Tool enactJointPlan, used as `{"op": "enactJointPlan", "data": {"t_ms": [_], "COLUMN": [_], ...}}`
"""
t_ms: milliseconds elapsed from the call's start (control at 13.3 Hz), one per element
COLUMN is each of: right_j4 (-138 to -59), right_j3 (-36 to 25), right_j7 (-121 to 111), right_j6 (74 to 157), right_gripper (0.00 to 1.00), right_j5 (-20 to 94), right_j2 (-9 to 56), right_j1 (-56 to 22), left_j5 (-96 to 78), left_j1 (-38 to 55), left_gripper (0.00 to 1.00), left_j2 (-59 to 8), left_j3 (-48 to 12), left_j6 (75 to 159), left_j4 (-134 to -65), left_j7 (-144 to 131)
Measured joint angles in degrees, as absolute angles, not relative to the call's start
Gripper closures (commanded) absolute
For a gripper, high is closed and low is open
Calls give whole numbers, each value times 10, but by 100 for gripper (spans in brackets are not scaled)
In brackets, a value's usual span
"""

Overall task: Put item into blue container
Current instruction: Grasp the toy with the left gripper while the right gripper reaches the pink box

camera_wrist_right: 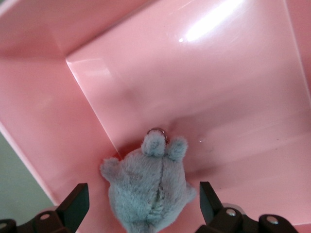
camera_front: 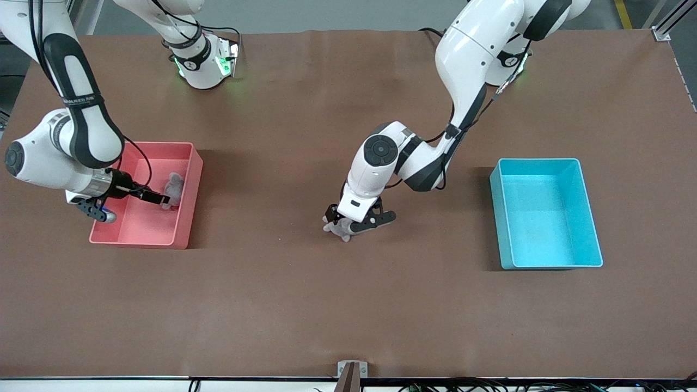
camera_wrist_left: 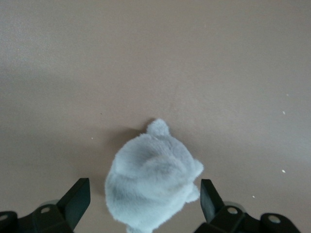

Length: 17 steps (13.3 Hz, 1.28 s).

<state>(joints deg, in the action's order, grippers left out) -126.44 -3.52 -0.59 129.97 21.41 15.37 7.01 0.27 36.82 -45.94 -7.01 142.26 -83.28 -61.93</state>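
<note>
The left pincer (camera_wrist_left: 146,204) stood spread around a grey plush toy (camera_wrist_left: 150,187) on the brown surface (camera_front: 283,305) mid-table, seemingly to grasp it for the empty blue container (camera_front: 591,228) toward the left arm's end. The right pincer (camera_wrist_right: 143,208) hung spread over a second plush toy (camera_wrist_right: 148,187) inside the pink bin (camera_front: 188,212).

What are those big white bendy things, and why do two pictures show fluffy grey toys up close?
They are two robot arms at a brown table. One picture looks down from high up. The other two come from small cameras on the arms' wrists, so they look past each hand. The left hand is low at the table's middle, its fingers open around a grey plush toy lying on the table. The right hand is inside the pink bin, fingers open above another grey plush toy there. The blue container sits toward the left arm's end, with nothing in it.
</note>
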Motion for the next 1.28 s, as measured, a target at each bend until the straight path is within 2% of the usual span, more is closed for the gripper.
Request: {"op": "enactJointPlan", "data": {"t_ms": [826,1051,1201,1276], "right_j4": [-1310,-1322,-1327,-1329], "right_j3": [-35,-35,-36,-37], "right_j7": [-23,-42,-51,-53], "right_j6": [1375,1389,1391,1391], "right_gripper": [0,0,0,0], "right_j5": [214,214,214,214], "right_j2": [156,158,158,159], "right_j1": [42,42,43,43], "left_j5": [3,3,3,3], "left_j1": [373,373,374,374], "left_gripper": [1,19,43,50], "left_j2": [-495,-500,-501,-501], "left_j3": [-69,-69,-69,-69], "left_j6": [1483,1488,1494,1496], "left_j4": [-830,-829,-829,-829], "left_j7": [-619,-619,-623,-628]}}
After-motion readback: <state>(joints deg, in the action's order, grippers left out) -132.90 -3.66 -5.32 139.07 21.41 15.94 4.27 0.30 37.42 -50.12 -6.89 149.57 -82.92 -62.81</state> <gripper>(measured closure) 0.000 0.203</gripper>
